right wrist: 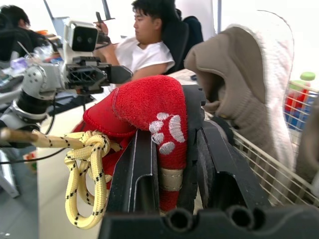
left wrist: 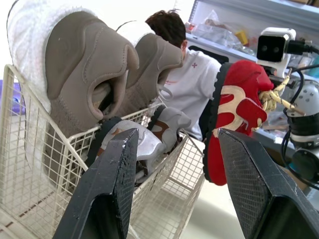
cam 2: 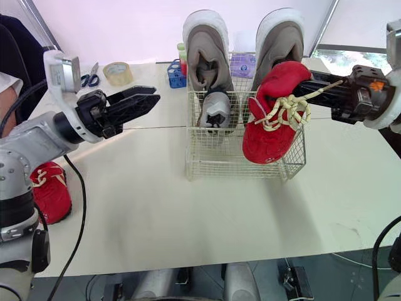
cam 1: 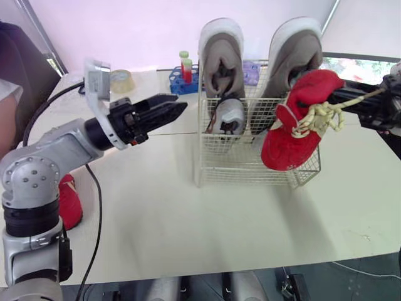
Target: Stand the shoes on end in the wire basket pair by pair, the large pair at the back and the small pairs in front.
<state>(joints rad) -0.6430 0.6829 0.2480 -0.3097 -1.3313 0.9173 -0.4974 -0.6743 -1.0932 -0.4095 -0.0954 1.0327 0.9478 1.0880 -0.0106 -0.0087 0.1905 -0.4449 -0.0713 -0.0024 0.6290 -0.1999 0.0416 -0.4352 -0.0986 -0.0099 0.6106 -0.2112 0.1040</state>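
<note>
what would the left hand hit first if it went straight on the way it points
Most likely the wire basket, at its side wall, with the small grey shoe just behind it, though depth is unclear.

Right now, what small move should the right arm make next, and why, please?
Probably lift the red fabric shoe slightly and ease it back over the front rim of the white wire basket: the right tool grips it toe down, seemingly outside the front wall.

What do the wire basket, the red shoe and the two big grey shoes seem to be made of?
Wire basket: thin metal wire, cream coating, by its open grid. Red shoe: soft napped fabric, maybe suede or fleece; yellow rope laces. Big grey shoes: matte suede-like upper; white sole, likely rubber or foam.
</note>
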